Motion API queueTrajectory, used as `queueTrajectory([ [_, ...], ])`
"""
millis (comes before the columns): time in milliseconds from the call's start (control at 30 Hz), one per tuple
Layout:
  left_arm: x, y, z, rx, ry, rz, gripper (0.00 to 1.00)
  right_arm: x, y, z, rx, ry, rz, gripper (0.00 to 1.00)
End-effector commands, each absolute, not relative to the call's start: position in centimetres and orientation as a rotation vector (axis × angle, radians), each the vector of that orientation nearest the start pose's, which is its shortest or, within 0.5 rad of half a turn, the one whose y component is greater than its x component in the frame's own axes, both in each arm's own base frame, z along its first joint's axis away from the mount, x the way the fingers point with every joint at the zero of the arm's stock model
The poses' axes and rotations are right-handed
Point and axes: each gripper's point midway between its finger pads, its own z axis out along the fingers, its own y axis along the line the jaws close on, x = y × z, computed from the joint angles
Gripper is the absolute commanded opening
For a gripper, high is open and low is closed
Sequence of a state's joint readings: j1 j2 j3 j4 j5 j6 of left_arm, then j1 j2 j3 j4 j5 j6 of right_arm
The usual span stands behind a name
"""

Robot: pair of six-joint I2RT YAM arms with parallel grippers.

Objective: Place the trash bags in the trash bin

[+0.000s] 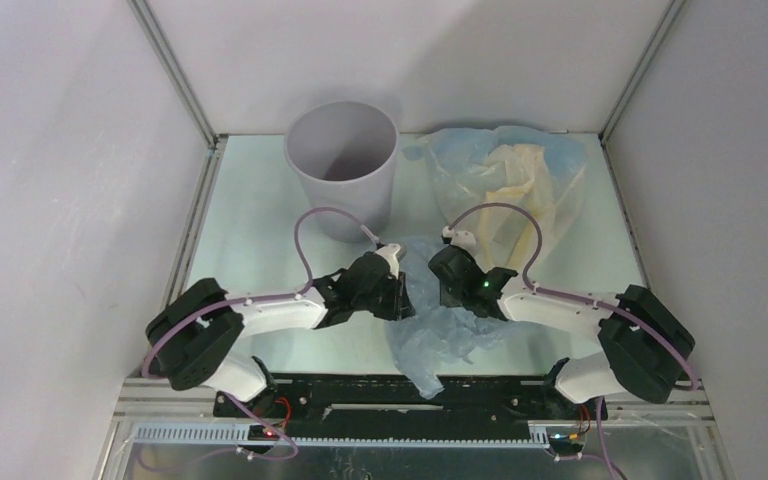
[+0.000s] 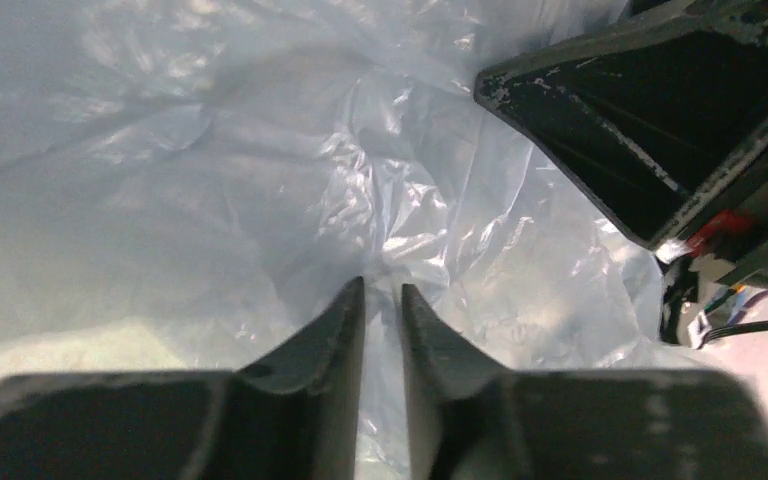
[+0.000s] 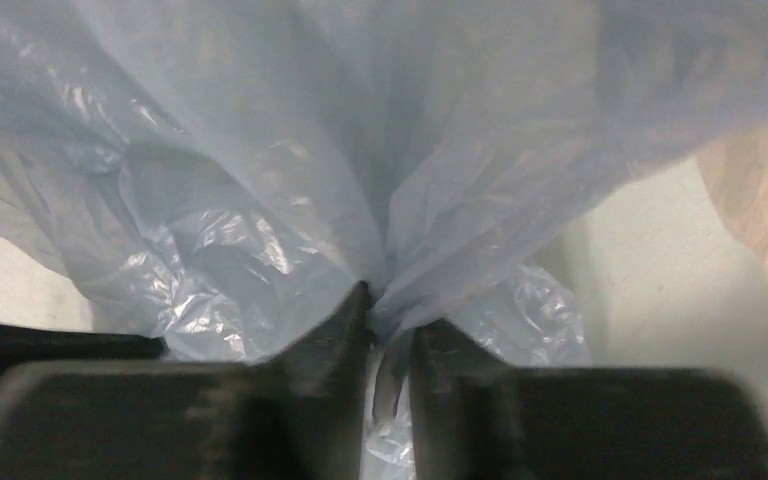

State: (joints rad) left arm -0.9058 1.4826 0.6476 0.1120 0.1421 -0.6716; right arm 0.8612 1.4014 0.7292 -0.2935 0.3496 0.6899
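Pinching thin, crinkly film, the left end effector (image 2: pixel 382 288) and right end effector (image 3: pixel 390 310) each clamp a fold of the blue-grey trash bag (image 1: pixel 438 340), which lies crumpled at 6 o'clock with its long axis running toward 12. At 11 o'clock the smooth, tapered trash bin (image 1: pixel 345 205) stands upright on the counter (image 1: pixel 250 230). At 1 o'clock a pale blue bag (image 1: pixel 560 160) and a cream-yellow bag (image 1: pixel 510 185) lie heaped together.

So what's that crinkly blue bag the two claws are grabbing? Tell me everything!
The blue-grey bag is thin, see-through plastic film, shiny and very crinkled. It lies crumpled on the table near the front edge. The left gripper and right gripper each pinch a bunch of it, gathering folds at their tips. It is outside the grey bin.
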Motion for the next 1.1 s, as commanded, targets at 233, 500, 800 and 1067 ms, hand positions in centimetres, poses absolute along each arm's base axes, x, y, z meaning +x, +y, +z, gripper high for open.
queueTrajectory([
  [233,20.0,-26.7,12.9,0.257,2.268,-0.749,0.57,23.1,22.9,10.3,-0.165,2.365,0.333,0.00],
  [500,20.0,-21.4,17.4,0.111,2.170,-0.777,0.61,21.6,22.6,18.0,-0.173,2.233,0.498,0.00],
  [800,20.2,-16.3,25.4,0.020,2.022,-0.700,0.59,22.9,22.9,29.2,-0.187,2.025,0.569,0.00],
  [1067,22.9,-13.2,32.9,-0.047,1.911,-0.622,0.61,27.5,26.2,36.5,-0.249,1.924,0.528,0.00],
])
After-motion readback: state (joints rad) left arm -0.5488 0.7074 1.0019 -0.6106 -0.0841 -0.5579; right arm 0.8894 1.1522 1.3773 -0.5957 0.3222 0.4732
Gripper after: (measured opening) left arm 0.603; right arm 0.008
